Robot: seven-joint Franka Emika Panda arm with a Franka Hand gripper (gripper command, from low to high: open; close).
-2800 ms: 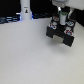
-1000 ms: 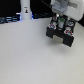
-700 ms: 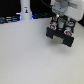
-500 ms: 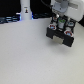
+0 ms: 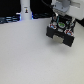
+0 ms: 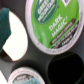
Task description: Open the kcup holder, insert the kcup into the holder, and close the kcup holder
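In the exterior view, the kcup holder (image 5: 61,32) sits in the upper right of the frame on the pale bench (image 5: 30,57), a black boxy unit with light patches on its front. The arm's white body comes down from the top right corner, and the hand (image 5: 60,20) is right over the holder's top; the picture is too blurred to tell whether its fingers are apart or together. A small green spot, the kcup (image 5: 60,23), shows at the top of the holder just beneath the hand. A white bottle-shaped object (image 5: 25,9) stands upright at the upper left of the frame, well apart from the holder, against a dark strip along the back.

The wrist view is very close. The kcup's green lid (image 6: 54,26) fills the upper right of the frame, with white lettering reading "DARK MAGIC". A second, pale-lidded cup (image 6: 24,77) peeks in at the bottom left. Round openings in the dark holder (image 6: 37,60) surface show at the left and lower right.
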